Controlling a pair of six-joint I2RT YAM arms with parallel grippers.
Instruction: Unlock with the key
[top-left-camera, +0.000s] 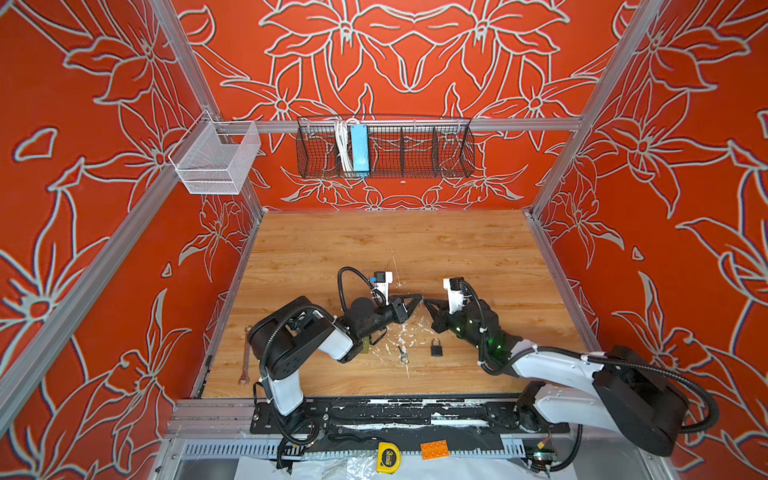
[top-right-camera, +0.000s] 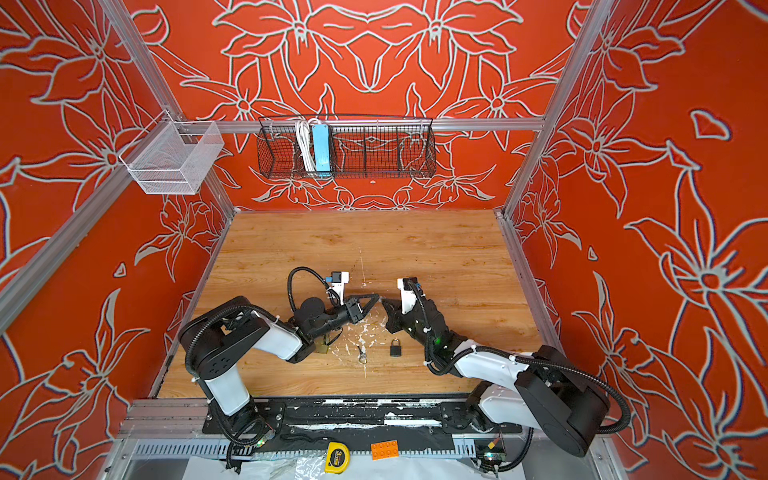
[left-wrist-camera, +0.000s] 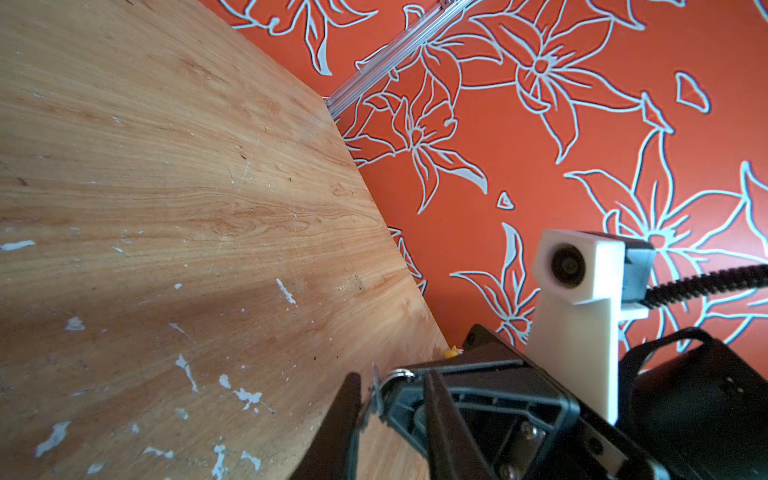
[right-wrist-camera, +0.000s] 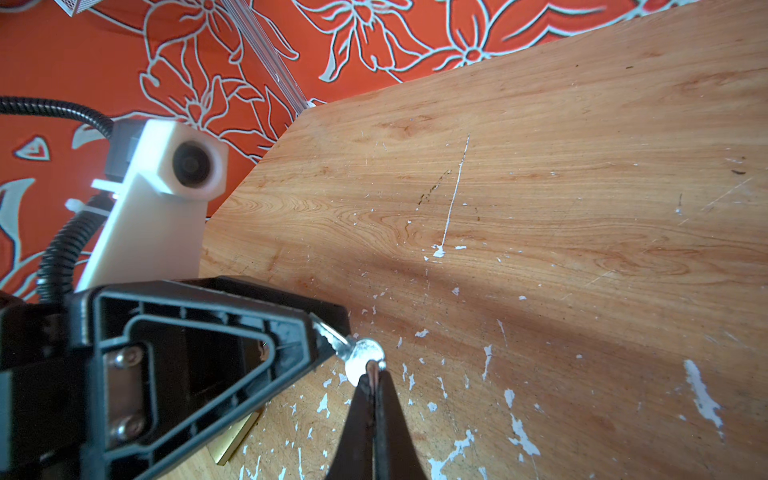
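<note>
A small silver key (right-wrist-camera: 356, 354) hangs in the air over the middle of the wooden table (top-left-camera: 415, 249). My right gripper (right-wrist-camera: 374, 371) is shut on its round head. The blade points at my left gripper (left-wrist-camera: 392, 399), whose jaws stand apart around it; the blade (left-wrist-camera: 375, 400) lies close to one finger (left-wrist-camera: 347, 415). In both top views the two grippers meet tip to tip, left gripper (top-left-camera: 417, 297) and right gripper (top-left-camera: 427, 302). A black padlock (top-left-camera: 436, 348) lies on the table below them. A brass padlock (right-wrist-camera: 232, 440) sits half hidden under my left arm.
A second key on a ring (top-left-camera: 402, 354) lies left of the black padlock. A wrench (top-left-camera: 245, 353) lies along the table's left edge. A tape measure (top-left-camera: 388, 457) and an orange brick (top-left-camera: 434, 449) sit in front of the table. Wire baskets (top-left-camera: 386, 147) hang on the back rail.
</note>
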